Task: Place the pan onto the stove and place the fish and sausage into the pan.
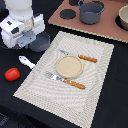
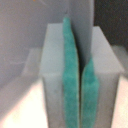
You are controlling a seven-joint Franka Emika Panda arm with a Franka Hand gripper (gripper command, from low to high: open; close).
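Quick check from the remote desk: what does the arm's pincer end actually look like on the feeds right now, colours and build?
In the exterior view the pincer hangs from a white, blocky hand body with dark seams and dark openings, under a rounded white wrist link. In the wrist view its fingers are pale grey, squared blocks faced with teal-green pads whose edges look slightly uneven. No cables, labels or markings can be made out; both feeds are blurry.

Place: a staged toy-kitchen setup for a robot, not a real kitchen.
Surface: black cloth-covered tabletop (image 1: 107, 95).
Cooking props: flat pinkish-brown stove (image 1: 102, 27) at 12 o'clock, bearing black burner discs and a grey pot (image 1: 91, 12).
Table setting: striped placemat (image 1: 95, 75) at centre with a wooden plate (image 1: 68, 66), fork (image 1: 65, 80) and knife (image 1: 80, 57).
Machine: white robot arm (image 1: 21, 22) at 10 o'clock.
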